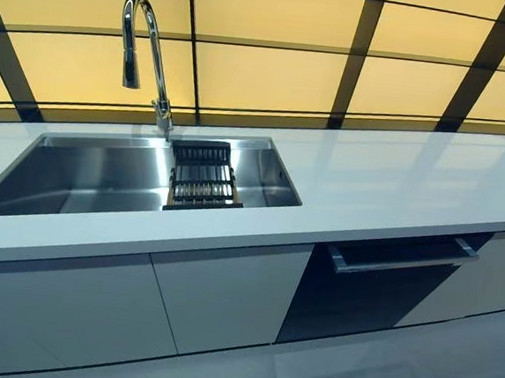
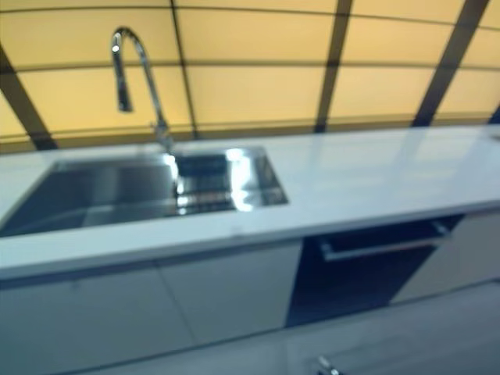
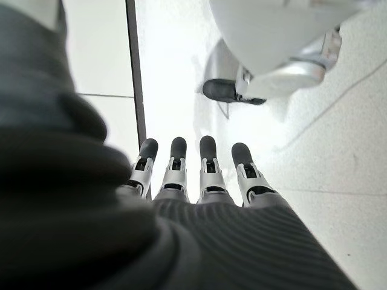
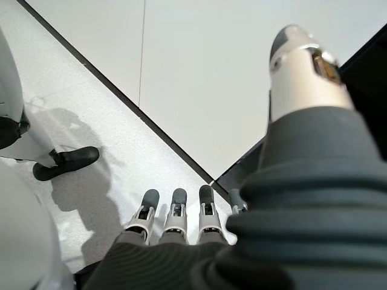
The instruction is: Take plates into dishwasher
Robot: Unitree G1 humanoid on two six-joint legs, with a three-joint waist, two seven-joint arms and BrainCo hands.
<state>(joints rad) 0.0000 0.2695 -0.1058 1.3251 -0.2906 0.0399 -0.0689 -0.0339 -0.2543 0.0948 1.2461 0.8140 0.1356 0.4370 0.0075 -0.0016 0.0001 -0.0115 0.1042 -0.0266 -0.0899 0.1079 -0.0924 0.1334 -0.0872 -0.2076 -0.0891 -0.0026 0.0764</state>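
One long white counter point(image 1: 395, 179) is running across the view, carrying a steel sink point(image 1: 86, 174) with a dark rack point(image 1: 202, 176) inside, under a curved faucet point(image 1: 145, 47). Below, the dark dishwasher point(image 1: 377, 279) is sitting closed. Neither head view is showing plates. Left hand point(image 3: 193, 175) and right hand point(image 4: 175, 220) are hanging over the floor, fingers straight, holding nothing.

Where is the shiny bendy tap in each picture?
Left eye view: the tap stands upper left, behind the sink.
Right eye view: upper left too, the tap behind the same sink.
Left wrist view: not in it.
Right wrist view: not in it.
Shared landmark: the sink.
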